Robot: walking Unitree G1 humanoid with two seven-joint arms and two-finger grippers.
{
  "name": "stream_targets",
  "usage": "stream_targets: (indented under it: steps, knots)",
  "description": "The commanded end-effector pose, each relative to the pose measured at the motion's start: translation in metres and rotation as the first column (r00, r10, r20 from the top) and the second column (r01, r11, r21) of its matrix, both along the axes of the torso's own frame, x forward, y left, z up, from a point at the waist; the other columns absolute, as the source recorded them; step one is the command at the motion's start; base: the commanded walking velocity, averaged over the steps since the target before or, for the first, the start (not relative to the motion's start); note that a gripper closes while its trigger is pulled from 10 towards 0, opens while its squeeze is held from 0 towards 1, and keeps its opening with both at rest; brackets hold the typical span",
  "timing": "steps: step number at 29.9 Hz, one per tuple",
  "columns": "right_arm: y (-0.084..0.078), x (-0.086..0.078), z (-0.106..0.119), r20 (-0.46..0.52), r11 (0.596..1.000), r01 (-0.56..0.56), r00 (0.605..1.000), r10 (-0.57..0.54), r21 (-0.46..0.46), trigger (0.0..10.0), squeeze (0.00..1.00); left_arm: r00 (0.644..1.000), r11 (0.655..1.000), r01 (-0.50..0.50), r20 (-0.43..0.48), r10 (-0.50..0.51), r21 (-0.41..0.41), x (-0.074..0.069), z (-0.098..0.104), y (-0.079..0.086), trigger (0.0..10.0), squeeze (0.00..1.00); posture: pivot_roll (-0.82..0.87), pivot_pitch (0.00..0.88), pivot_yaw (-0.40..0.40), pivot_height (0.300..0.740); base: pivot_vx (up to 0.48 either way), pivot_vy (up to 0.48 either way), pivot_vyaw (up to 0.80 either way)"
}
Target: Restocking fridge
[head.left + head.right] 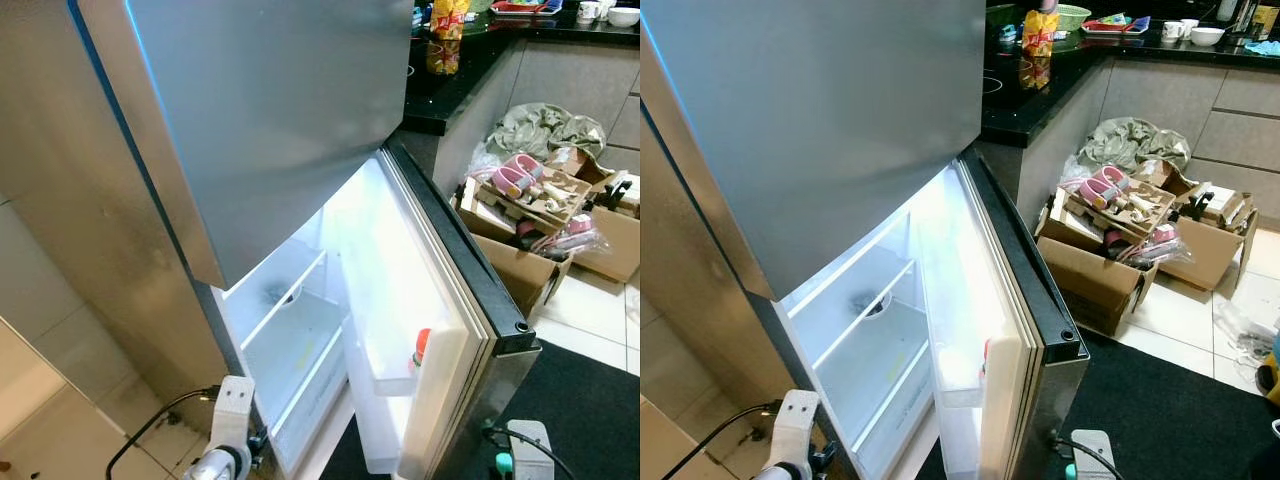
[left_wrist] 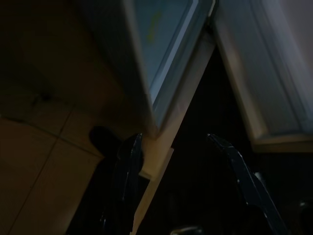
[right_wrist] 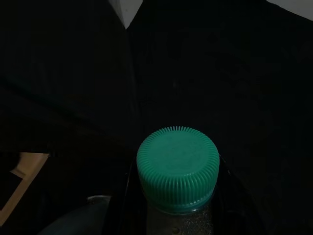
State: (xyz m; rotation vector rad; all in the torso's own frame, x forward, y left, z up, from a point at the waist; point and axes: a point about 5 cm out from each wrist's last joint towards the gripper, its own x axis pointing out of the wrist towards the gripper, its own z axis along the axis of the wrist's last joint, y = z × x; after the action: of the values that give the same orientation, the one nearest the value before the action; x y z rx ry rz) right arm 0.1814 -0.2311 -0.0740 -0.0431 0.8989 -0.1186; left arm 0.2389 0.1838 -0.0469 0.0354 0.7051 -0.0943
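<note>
Two pincers frame your view: the right pincer (image 3: 176,215) grasps a green-capped bottle (image 3: 177,169) at lower right, the left pincer (image 2: 181,186) released below the open fridge (image 1: 300,330).

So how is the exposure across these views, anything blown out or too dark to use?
Head views: the lit fridge interior and inner door are blown out near white; the rest is well exposed and sharp. Left wrist view: dim, the left gripper a dark outline, jaws apart. Right wrist view: mostly black; the green bottle cap is lit and slightly soft.
</note>
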Motion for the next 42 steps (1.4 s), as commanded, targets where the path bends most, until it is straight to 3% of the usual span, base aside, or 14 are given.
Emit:
stream_targets:
  steps: [1, 19, 27, 42]
  knots:
    - [0.0032, 0.0036, 0.0013, 0.018, 1.000, 0.001, 1.000, -0.001, 0.002, 10.0, 0.00, 1.000, 1.000, 0.001, 0.008, -0.001, 0.003, 0.0016, 0.0008, -0.0023, 10.0, 0.00, -0.11, 0.000, 0.017, 0.740, -0.412, 0.000, 0.00]
    - [0.0047, 0.0073, 0.0031, 0.037, 1.000, 0.011, 0.999, -0.012, 0.014, 10.0, 0.00, 0.999, 1.000, 0.020, 0.029, -0.020, -0.008, 0.0078, 0.0047, -0.0065, 10.0, 0.00, -0.12, 0.016, 0.031, 0.740, -0.432, 0.000, 0.00]
    - [0.0020, 0.0055, 0.0030, 0.035, 1.000, 0.015, 0.999, -0.015, 0.012, 10.0, 0.00, 0.999, 0.999, 0.034, 0.002, -0.034, -0.012, 0.0076, 0.0032, -0.0105, 10.0, 0.00, -0.12, 0.026, 0.029, 0.740, 0.000, -0.061, 0.00]
    - [-0.0018, 0.0070, 0.0048, 0.040, 1.000, 0.013, 0.999, -0.014, 0.010, 10.0, 0.00, 0.999, 1.000, 0.006, 0.032, -0.006, 0.022, 0.0115, 0.0067, -0.0069, 10.0, 0.00, -0.13, 0.028, 0.023, 0.740, 0.000, -0.448, 0.00]
